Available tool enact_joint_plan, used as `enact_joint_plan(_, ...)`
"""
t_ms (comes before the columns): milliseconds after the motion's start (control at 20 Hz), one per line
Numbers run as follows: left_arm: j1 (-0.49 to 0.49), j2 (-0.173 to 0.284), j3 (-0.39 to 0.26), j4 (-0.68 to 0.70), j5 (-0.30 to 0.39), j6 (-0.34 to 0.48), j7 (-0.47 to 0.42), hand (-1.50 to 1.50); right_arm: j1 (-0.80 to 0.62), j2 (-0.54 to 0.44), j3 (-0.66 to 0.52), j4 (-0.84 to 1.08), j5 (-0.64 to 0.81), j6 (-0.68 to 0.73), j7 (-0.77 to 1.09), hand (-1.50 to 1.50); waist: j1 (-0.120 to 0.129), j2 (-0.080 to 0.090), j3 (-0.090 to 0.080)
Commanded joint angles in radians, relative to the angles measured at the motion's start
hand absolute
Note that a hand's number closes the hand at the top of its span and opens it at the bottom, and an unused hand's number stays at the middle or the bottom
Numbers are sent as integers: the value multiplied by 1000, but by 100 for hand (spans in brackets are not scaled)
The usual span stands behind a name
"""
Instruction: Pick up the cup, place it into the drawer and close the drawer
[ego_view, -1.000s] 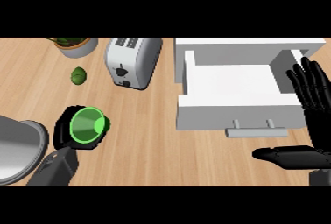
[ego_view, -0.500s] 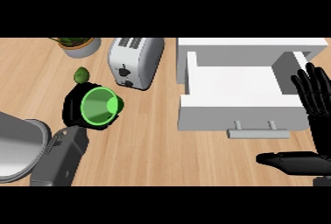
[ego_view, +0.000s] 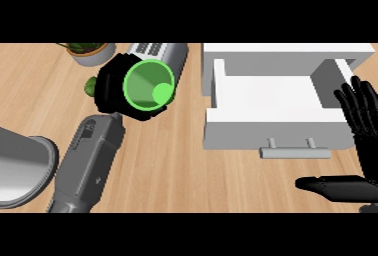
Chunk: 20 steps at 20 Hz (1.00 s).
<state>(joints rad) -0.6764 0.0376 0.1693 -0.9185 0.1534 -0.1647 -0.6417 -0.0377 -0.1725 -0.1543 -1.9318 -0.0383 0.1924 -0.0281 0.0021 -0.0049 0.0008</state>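
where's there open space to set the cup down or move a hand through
Free: inside the open drawer, and the bare counter between the left hand holding the cup and the drawer front. Crowded: upper left, around toaster and plant.

Green cup, white drawer, light wood-grain counter.

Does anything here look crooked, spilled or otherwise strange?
Nothing is spilled or broken. The green cup is roughly upright with its mouth facing the camera, and the left hand holds it up. The white drawer stands open, as the job needs.
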Motion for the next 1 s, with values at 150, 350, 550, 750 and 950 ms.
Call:
enact_joint_plan(150,-223,-37,-71,-76,-21,183,238,150,-34,-16,-25,1,-31,9,26,-150,-16,3,0)
enact_joint_plan(350,-258,-37,-133,-102,-37,229,332,150,16,45,41,26,54,-16,-64,-150,-9,4,0)
enact_joint_plan(550,-385,-37,-213,54,24,369,310,150,-26,-8,-29,73,-2,20,-65,-150,-25,9,0)
enact_joint_plan(750,-474,-38,-215,171,101,373,339,150,8,15,8,-5,9,12,-25,-150,-32,9,0)
enact_joint_plan(950,-568,-38,-261,295,178,427,329,150,-43,-13,-19,45,-12,26,-11,-150,-42,13,0)
